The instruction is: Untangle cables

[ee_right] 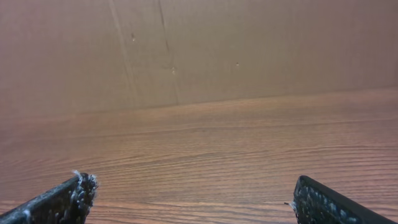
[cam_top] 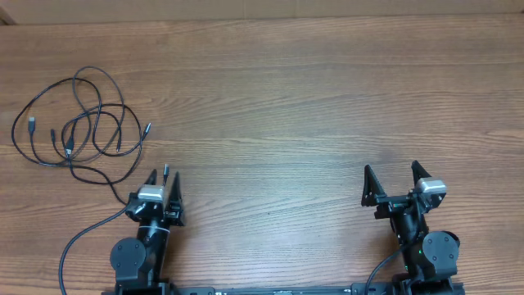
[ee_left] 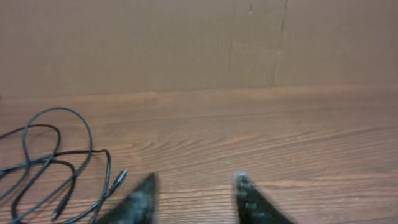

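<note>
Black cables (cam_top: pixel 69 147) lie in loose loops at the overhead view's upper left; expect them light, limp, snag-prone. Take 1 near a plug end (cam_top: pixel 147 129) (not mid-loop). Your left gripper (cam_top: pixel 164 177) is narrowly apart, right gripper (cam_top: pixel 391 169) wide, both empty.

Left gripper (ee_left: pixel 196 182) raised over the wooden table (ee_left: pixel 298 143).
Its blurred jaws stand apart on nothing; the cables (ee_left: pixel 56 158) loop loosely just off to the left.
</note>
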`<action>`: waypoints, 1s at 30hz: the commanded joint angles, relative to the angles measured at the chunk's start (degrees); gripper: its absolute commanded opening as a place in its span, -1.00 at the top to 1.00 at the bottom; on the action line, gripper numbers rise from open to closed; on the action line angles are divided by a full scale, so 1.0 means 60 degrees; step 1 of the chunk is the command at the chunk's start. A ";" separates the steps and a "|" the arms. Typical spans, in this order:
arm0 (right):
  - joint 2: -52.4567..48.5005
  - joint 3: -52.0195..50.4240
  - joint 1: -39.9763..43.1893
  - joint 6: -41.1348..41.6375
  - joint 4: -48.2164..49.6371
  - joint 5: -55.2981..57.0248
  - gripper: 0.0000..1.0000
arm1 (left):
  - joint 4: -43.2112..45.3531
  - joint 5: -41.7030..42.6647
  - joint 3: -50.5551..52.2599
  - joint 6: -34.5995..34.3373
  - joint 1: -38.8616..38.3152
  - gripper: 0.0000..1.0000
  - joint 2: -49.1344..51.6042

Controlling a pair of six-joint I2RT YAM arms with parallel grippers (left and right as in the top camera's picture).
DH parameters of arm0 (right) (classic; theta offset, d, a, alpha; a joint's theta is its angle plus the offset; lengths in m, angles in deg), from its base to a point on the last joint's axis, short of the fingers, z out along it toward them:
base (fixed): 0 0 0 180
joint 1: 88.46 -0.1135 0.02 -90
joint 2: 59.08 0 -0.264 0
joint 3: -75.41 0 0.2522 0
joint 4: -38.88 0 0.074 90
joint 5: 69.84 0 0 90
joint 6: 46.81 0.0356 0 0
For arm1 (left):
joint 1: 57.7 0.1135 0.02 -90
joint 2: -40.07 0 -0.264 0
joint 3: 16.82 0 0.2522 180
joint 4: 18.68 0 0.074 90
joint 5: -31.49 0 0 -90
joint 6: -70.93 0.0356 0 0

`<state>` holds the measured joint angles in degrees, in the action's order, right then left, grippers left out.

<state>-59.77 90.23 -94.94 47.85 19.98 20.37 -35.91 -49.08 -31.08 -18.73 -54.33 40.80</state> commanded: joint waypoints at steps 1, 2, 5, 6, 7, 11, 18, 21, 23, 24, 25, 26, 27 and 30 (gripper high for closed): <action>0.0087 -0.0102 -0.0051 -0.0040 0.0055 -0.0058 -1.00 | -0.0025 0.0073 0.0040 -0.0022 -0.0011 0.66 -0.0098; 0.0087 -0.0102 -0.0055 -0.0040 0.0055 -0.0058 -1.00 | -0.0025 0.0073 0.0040 -0.0022 -0.0011 0.91 -0.0098; 0.0087 -0.0102 -0.0055 -0.0040 0.0055 -0.0058 -1.00 | -0.0025 0.0055 0.0040 -0.0022 -0.0011 0.92 -0.0098; 0.0087 -0.0102 -0.0055 -0.0040 0.0055 -0.0058 -1.00 | -0.0025 0.0047 0.0040 -0.0022 -0.0011 0.92 -0.0098; 0.0087 -0.0102 -0.0055 -0.0040 0.0055 -0.0062 -1.00 | -0.0025 0.0047 0.0040 -0.0022 -0.0011 0.92 -0.0098; 0.0087 -0.0102 -0.0055 -0.0040 0.0055 -0.0062 -1.00 | -0.0025 0.0040 0.0040 -0.0022 -0.0011 0.91 -0.0098; 0.0087 -0.0102 -0.0055 -0.0040 0.0055 -0.0058 -1.00 | -0.0025 0.0044 0.0040 -0.0022 -0.0015 -0.66 -0.0098; 0.0087 -0.0102 -0.0055 -0.0040 0.0055 -0.0058 -1.00 | -0.0022 0.0044 0.0040 -0.0022 -0.0011 -0.99 -0.0098; 0.0087 -0.0102 -0.0055 -0.0040 0.0055 -0.0058 -1.00 | -0.0022 0.0047 0.0040 -0.0022 -0.0011 -0.99 -0.0098; 0.0087 -0.0102 -0.0055 -0.0040 0.0055 -0.0058 -1.00 | -0.0022 0.0047 0.0040 -0.0022 -0.0011 -0.99 -0.0098; 0.0087 -0.0102 -0.0055 -0.0040 0.0055 -0.0062 -1.00 | -0.0022 0.0047 0.0040 -0.0022 -0.0011 -0.99 -0.0098; 0.0087 -0.0102 -0.0055 -0.0040 0.0055 -0.0058 -1.00 | -0.0022 0.0047 0.0040 -0.0022 -0.0011 -0.99 -0.0098; 0.0087 -0.0102 -0.0055 -0.0040 0.0055 -0.0058 -1.00 | -0.0022 0.0044 0.0040 -0.0022 -0.0011 -0.99 -0.0098; 0.0087 -0.0102 -0.0055 -0.0040 0.0055 -0.0058 -1.00 | 0.0015 -0.0153 0.0040 -0.0018 -0.0011 -0.99 -0.0098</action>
<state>-59.77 90.23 -94.94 47.83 19.98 20.35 -35.91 -49.08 -31.08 -19.04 -54.33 40.80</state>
